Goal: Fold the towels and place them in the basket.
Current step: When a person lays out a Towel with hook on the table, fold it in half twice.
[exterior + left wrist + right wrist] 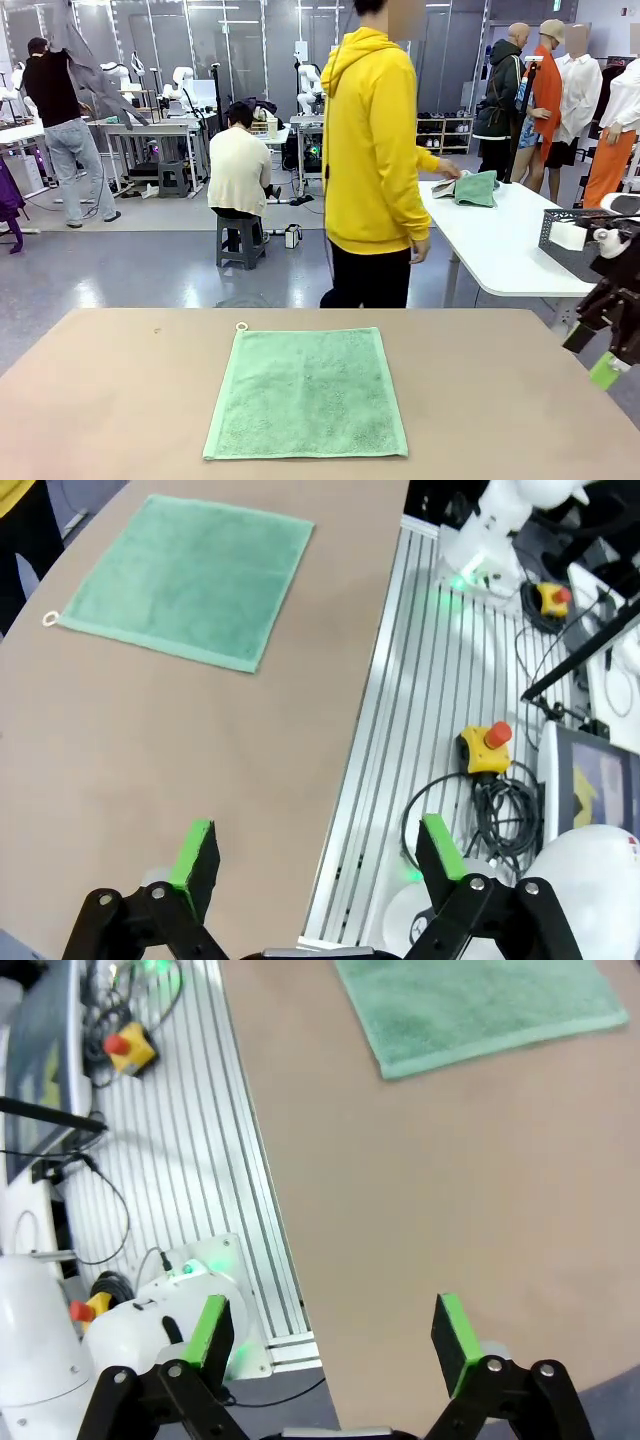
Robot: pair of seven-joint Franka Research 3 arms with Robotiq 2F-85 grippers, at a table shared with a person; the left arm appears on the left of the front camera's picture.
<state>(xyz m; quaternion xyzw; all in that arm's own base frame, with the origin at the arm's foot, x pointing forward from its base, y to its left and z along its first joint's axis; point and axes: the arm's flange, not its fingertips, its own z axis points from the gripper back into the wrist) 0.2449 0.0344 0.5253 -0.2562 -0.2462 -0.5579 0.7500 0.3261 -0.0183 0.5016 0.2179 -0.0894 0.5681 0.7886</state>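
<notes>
Grey mesh basket [556,222] is the hard bit. It sits on a white side table [500,250] beyond the right jaws, half hidden behind the right arm [615,300] and cut off by the frame. Something white is inside, can't tell what.

The right wrist view chops off the far end of the mint towel [480,1005] at its top edge.

Edges: both sets of jaws hang right over the near edge of the tan table [120,400]. On each, one green pad [195,845] is above the tabletop and the other above the slatted metal base [420,680] with its cables. Plenty of bare table lies between the jaws and the towel.

Both the left jaws and the right jaws are spread wide, gripping nothing.

The towel lies flat and unfolded, well ahead of both, roughly between them. Its white loop [241,326] is on the corner farthest from the right jaws.
</notes>
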